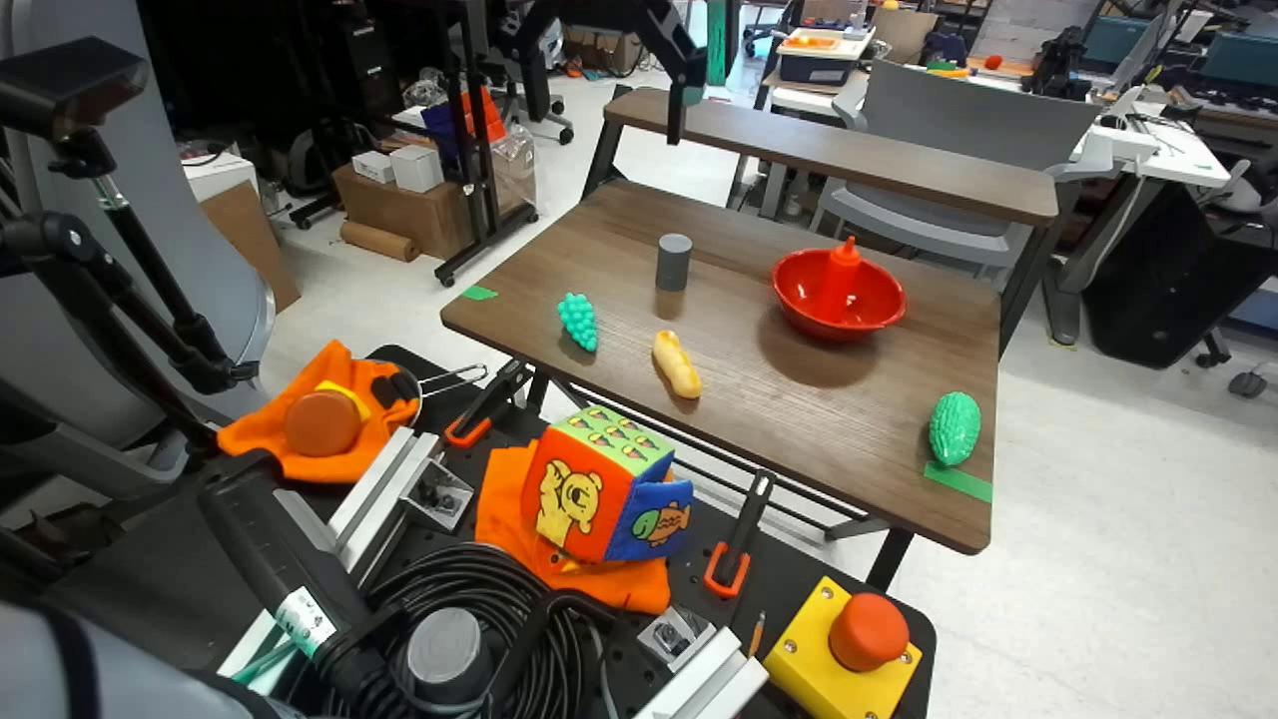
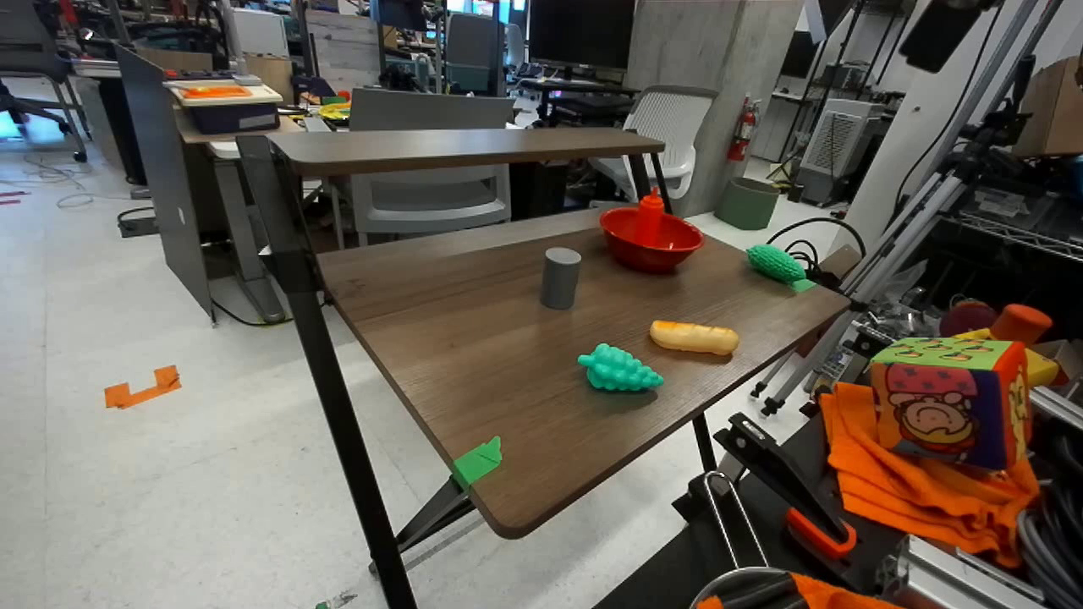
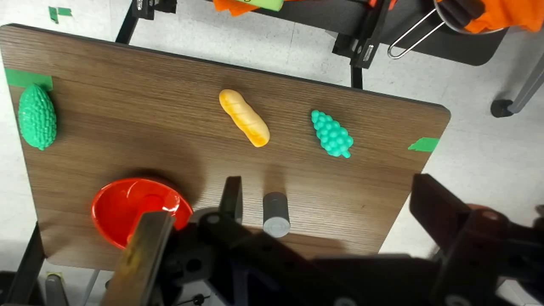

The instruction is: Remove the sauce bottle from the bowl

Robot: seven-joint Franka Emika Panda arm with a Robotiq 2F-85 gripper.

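Observation:
The slim red sauce bottle stands upright inside the round glossy red bowl on the wooden table. Both also show in an exterior view, the bottle and the bowl. In the wrist view the bowl is at the lower left, and the bottle in it is partly hidden by a dark gripper part. My gripper is high above the table's far left part, with its fingers wide apart and nothing between them. It also shows in the wrist view, across the bottom, partly hiding the bowl.
A grey cylinder cup, a yellow-orange oblong thing, a teal grape-like toy and a green bumpy toy lie or stand on the table. A raised shelf runs along the table's back edge.

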